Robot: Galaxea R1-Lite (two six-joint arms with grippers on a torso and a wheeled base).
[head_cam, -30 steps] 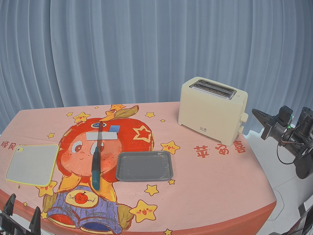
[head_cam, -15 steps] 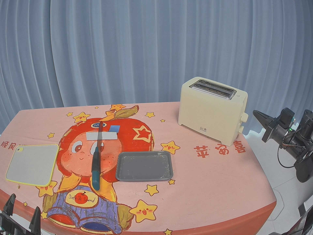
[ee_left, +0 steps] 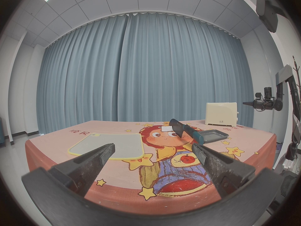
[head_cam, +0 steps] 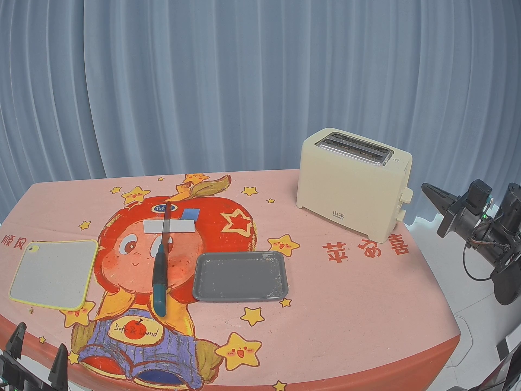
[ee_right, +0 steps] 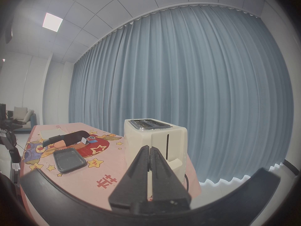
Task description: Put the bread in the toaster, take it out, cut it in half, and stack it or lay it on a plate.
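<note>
The cream toaster (head_cam: pixel 353 183) stands at the table's back right, its two top slots (head_cam: pixel 355 147) open upward; the toaster (ee_right: pixel 155 142) fills the middle of the right wrist view. A grey plate (head_cam: pixel 240 276) lies at the table's centre. A teal-handled knife (head_cam: pixel 160 270) rests left of it, blade across a white block (head_cam: pixel 169 226). A pale cutting board (head_cam: pixel 54 272) sits at the left edge. My right gripper (head_cam: pixel 429 190) hangs shut, off the table just right of the toaster. My left gripper (head_cam: pixel 39 339) is open below the table's front left corner.
A small blue square (head_cam: pixel 190 213) lies beside the white block. A blue curtain hangs close behind the table. The tablecloth between plate and toaster is bare. The table's right edge drops off beside my right gripper.
My right arm has drifted slightly right and down, away from the toaster's side. Everything on the table and the left gripper are where they were.
</note>
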